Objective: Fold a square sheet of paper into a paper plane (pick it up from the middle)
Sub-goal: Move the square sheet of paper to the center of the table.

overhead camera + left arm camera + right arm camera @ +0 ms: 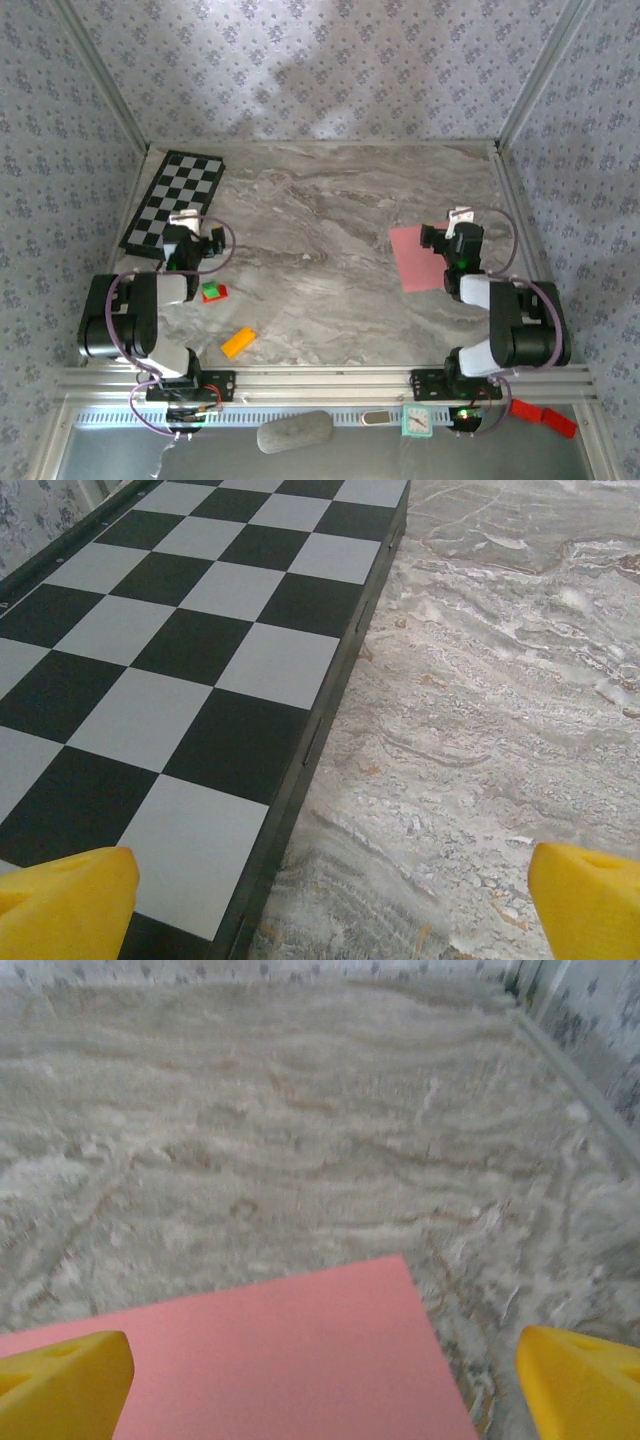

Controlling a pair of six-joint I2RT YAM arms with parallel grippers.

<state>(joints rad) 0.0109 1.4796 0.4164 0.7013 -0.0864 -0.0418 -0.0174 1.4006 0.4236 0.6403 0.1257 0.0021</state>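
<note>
While the right claw seemingly overhangs paper, a checkerboard lies left.

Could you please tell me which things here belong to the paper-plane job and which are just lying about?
For the job:
- square sheet of paper

Lying about:
- chessboard
- red-and-green block
- orange block

Salmon-pink square sheet of paper, black-and-white chequered board, grey-veined table, orange block, red-and-green block.
</note>
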